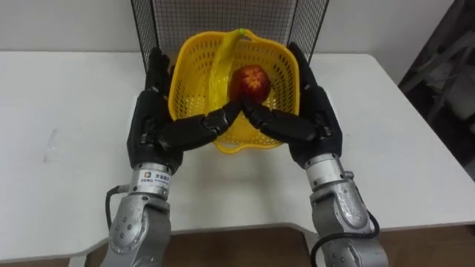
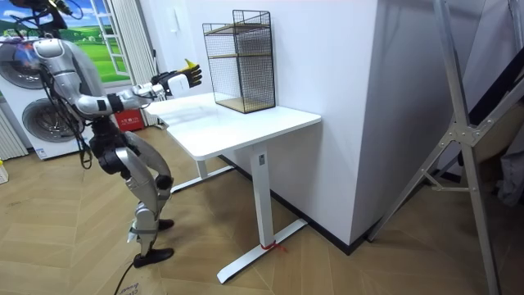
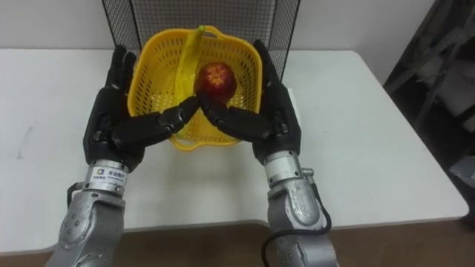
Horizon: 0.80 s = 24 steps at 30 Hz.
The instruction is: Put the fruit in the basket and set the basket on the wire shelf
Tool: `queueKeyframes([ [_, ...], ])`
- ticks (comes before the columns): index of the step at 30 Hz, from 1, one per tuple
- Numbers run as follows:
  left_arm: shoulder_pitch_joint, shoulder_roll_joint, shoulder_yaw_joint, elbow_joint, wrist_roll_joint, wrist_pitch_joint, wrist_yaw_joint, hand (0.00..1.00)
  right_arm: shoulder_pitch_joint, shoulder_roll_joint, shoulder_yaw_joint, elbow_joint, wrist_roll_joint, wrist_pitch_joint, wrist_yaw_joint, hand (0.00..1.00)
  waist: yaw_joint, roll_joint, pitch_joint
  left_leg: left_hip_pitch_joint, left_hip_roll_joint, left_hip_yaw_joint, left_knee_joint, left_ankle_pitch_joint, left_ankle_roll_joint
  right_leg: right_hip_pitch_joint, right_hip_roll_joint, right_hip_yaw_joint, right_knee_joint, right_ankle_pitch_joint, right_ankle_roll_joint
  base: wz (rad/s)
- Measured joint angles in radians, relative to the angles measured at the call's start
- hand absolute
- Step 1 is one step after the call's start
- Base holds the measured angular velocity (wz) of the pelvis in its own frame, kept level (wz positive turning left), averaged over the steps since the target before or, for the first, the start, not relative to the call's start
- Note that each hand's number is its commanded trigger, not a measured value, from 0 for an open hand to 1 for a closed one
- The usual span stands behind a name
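A yellow plastic basket with a banana in it is clamped between my two hands over the white table. A red apple lies inside it. My left hand lies flat against the basket's left side and my right hand against its right side. Both have straight fingers, and the thumbs meet across the front rim. The black wire shelf stands just behind the basket. In the room view I stand at the table's long side, arms stretched out with the basket short of the shelf.
The table runs along a white wall, with the shelf at its far side. Bare tabletop lies on both sides of the basket. A washing machine stands behind me. A dark frame sits beyond the table's right edge.
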Motion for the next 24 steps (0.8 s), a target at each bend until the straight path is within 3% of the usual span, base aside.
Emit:
queueKeyframes([
  [1,0.0,-0.001,0.0,0.0,0.0,-0.002,0.0,0.0,0.0,-0.001,0.0,0.0,0.0,0.0,0.0,0.0,0.0,-0.001,-0.001,-0.003,-0.009,0.0,-0.027,-0.006,0.001,-0.002,-0.004,-0.002,0.0,0.002,-0.002,0.05],
  [3,-0.001,-0.002,-0.006,0.0,0.001,-0.005,0.0,0.0,-0.001,-0.005,0.0,0.006,0.018,0.0,0.0,0.0,-0.008,0.003,-0.004,-0.001,-0.054,-0.001,-0.243,-0.016,-0.003,-0.016,-0.016,-0.005,0.0,0.009,-0.009,-0.06],
  [4,-0.001,-0.002,-0.006,0.0,0.001,-0.005,0.0,0.0,-0.001,-0.005,0.0,0.009,0.02,0.0,0.0,0.0,-0.006,0.007,-0.0042,0.004,-0.06,0.003,-0.303,-0.01,-0.004,-0.018,-0.017,-0.01,-0.001,0.011,-0.012,-0.17],
  [5,-0.001,-0.001,-0.004,0.0,0.002,-0.005,0.0,0.0,-0.001,-0.004,0.001,0.012,0.02,0.0,-0.001,0.0,-0.005,0.019,-0.0102,0.013,-0.071,0.006,-0.406,0.017,-0.012,-0.022,-0.013,-0.019,0.0,0.009,-0.015,-0.14],
  [6,-0.002,0.002,-0.005,0.003,0.001,-0.005,0.0,0.0,0.001,-0.002,0.003,0.014,0.02,0.0,-0.001,0.0,-0.008,0.012,-0.0074,0.037,-0.086,0.004,-0.449,0.073,0.01,-0.02,-0.019,-0.014,0.004,0.0,-0.011,-0.05],
  [7,-0.002,0.005,-0.005,0.003,0.001,-0.005,0.0,0.0,0.001,-0.002,0.005,0.014,0.02,0.0,-0.001,0.0,-0.01,0.003,-0.006,0.046,-0.09,0.01,-0.465,0.086,0.015,-0.016,-0.024,-0.015,0.003,-0.004,-0.008,0.09],
  [9,-0.003,0.002,-0.006,0.003,0.0,-0.005,0.0,0.0,-0.009,-0.004,0.004,0.012,0.02,-0.003,-0.001,0.0,-0.031,-0.018,-0.0111,0.058,-0.121,0.011,-0.496,0.097,0.026,-0.012,-0.038,-0.019,-0.012,-0.008,0.001,0.14],
  [12,-0.003,-0.002,-0.012,0.003,0.002,-0.005,-0.001,0.0,-0.01,-0.01,0.0,0.011,0.012,-0.006,-0.001,0.0,-0.043,-0.015,-0.0087,0.069,-0.142,-0.009,-0.51,0.1,0.035,0.018,-0.046,-0.031,-0.062,0.001,0.012,0.19],
  [20,-0.003,-0.001,-0.012,-0.004,0.002,-0.012,-0.011,0.0,-0.01,-0.013,0.0,-0.016,0.012,-0.01,-0.002,0.0,-0.053,-0.015,-0.0087,0.081,-0.184,-0.013,-0.535,0.082,0.053,0.054,-0.078,-0.038,-0.124,-0.008,0.033,0.08],
  [24,-0.003,-0.003,-0.019,-0.016,-0.001,-0.013,-0.011,0.0,-0.01,-0.031,0.001,-0.027,0.012,-0.013,-0.006,0.0,-0.066,-0.017,-0.0078,0.097,-0.209,-0.001,-0.529,0.062,0.073,0.078,-0.111,-0.059,-0.108,-0.025,0.059,0.14],
])
